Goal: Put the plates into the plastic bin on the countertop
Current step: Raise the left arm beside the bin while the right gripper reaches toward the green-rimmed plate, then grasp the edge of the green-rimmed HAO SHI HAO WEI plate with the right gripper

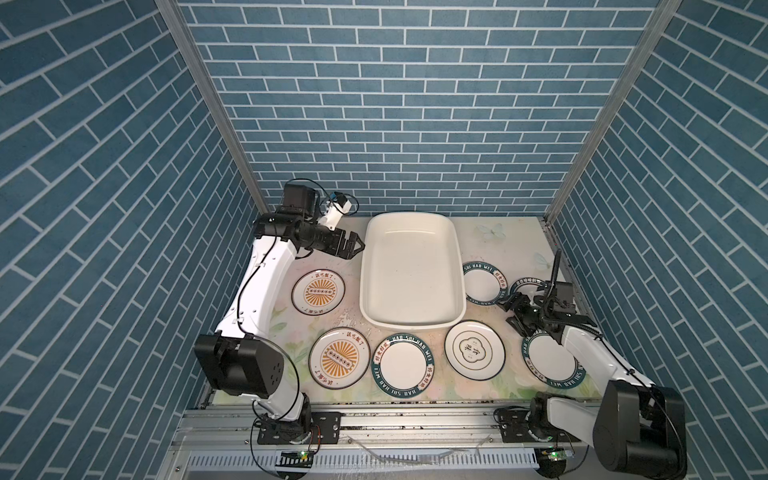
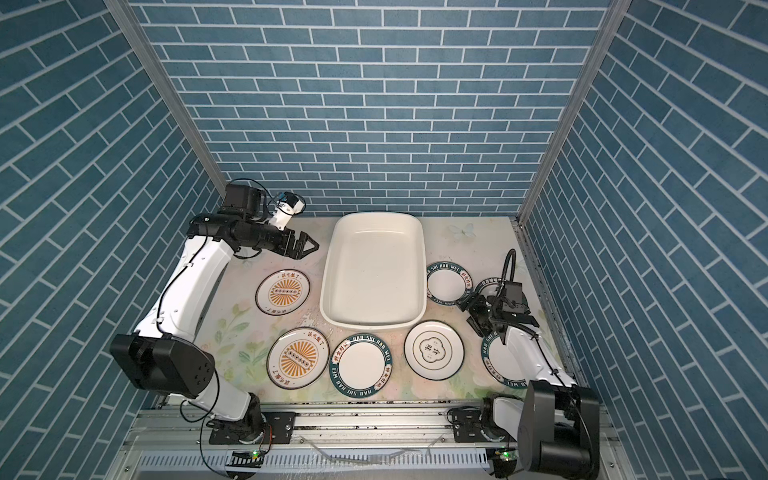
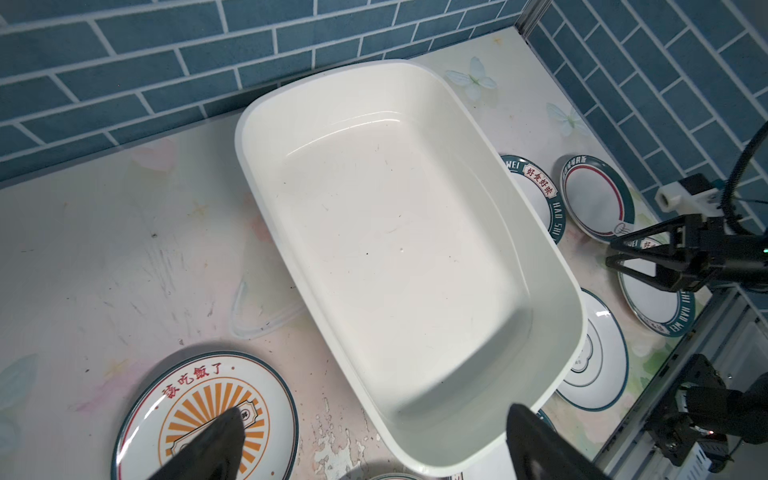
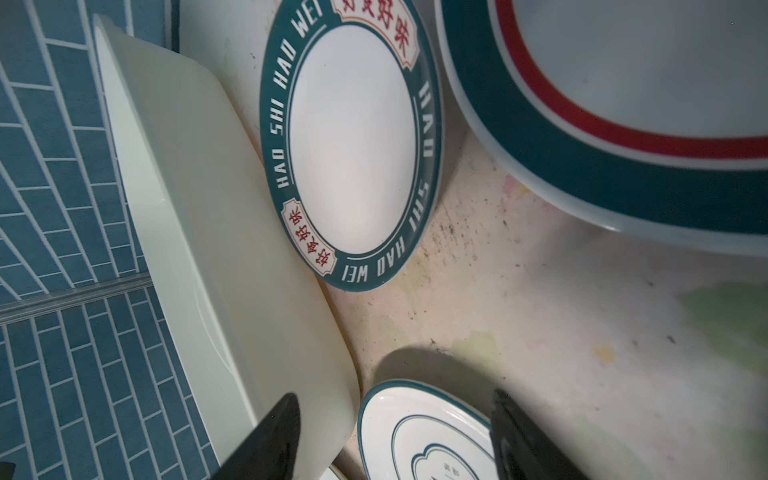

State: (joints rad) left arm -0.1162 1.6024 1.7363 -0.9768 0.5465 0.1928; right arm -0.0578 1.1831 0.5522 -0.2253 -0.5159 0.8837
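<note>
Presently, in both top views the bin (image 1: pixel 411 270) sits empty on the countertop (image 1: pixel 490 245), plates (image 1: pixel 402 365) laid around it within reach. Left wrist: left gripper (image 3: pixel 376 409) jaws wide, empty, beside the bin. Right wrist: right gripper (image 4: pixel 395 392) jaws apart, empty, low near a green-rimmed plate (image 4: pixel 353 145), likely lining up.

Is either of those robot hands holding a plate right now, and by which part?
Neither. The left hand and the right hand are both open, with nothing in them.
</note>
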